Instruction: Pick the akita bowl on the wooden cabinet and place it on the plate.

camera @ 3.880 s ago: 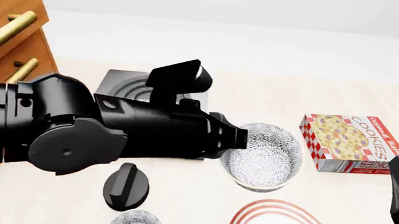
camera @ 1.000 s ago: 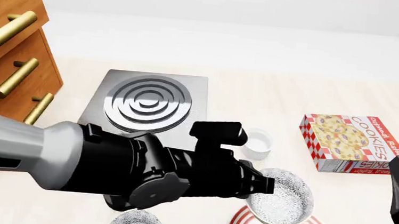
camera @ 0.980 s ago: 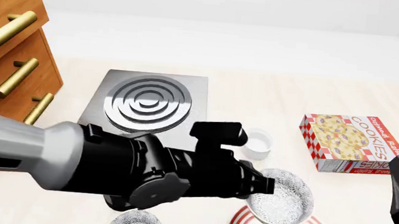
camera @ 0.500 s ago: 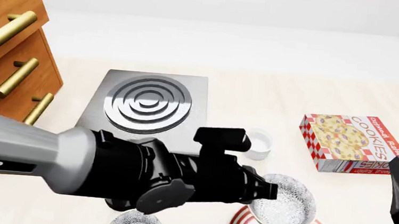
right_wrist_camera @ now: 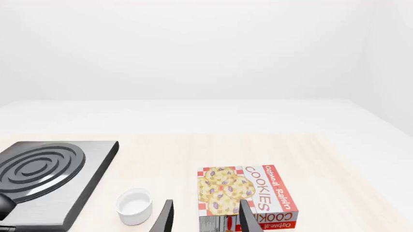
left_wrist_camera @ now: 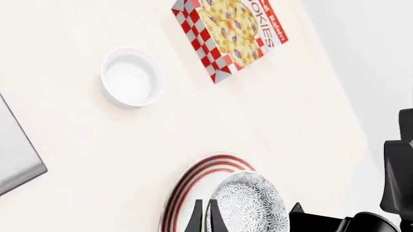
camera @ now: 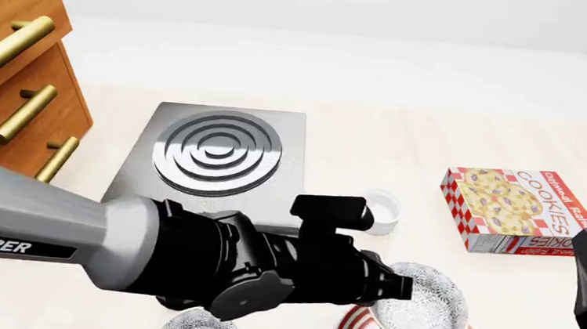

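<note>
We have the left gripper (left_wrist_camera: 205, 218) pinched shut on the akita bowl (camera: 422, 304) rim, bowl over the plate (left_wrist_camera: 193, 186) toward its 12 o'clock edge; placing step; next we judge: lower, centre, release.

The left arm (camera: 160, 256) has a black tubular link lettered "PIPER" in white, joined to bulky glossy black rounded housings and a black boxy camera mount on top. Its tool (left_wrist_camera: 204, 221) ends in thin, black, pointed fingers. The right tool (right_wrist_camera: 205, 217) shows slim dark tapering fingers.
</note>
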